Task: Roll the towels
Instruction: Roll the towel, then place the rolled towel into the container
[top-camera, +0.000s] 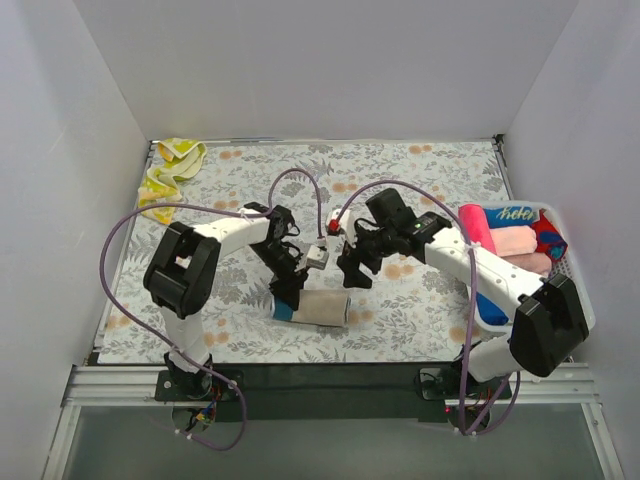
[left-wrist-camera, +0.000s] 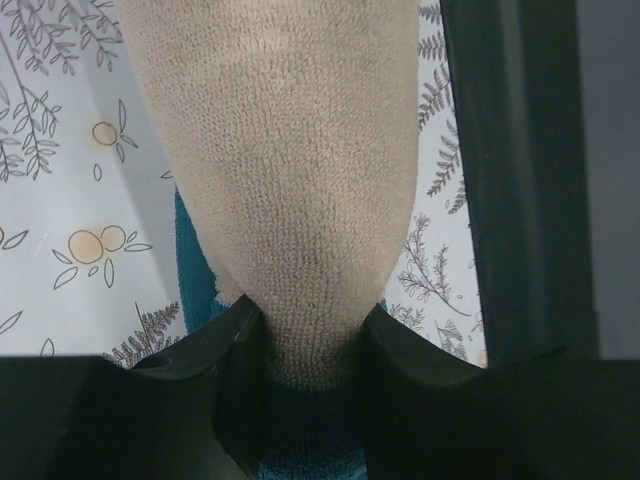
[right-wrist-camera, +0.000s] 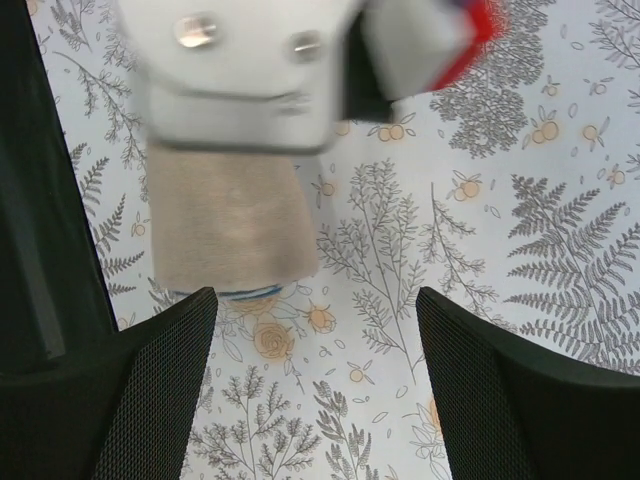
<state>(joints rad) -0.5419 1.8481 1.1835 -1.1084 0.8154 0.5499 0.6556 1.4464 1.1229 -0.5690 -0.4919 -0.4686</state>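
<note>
A folded tan-and-blue towel lies on the floral covering near the front middle. My left gripper is shut on its left end; in the left wrist view the tan towel is pinched between the two black fingers. My right gripper is open and empty, hovering just right of and above the towel; in the right wrist view the towel lies ahead on the left under the left arm's white wrist. A yellow patterned towel lies crumpled at the back left corner.
A white slotted basket at the right edge holds rolled pink, red and blue towels. Purple cables arch over both arms. The floral covering spans the table.
</note>
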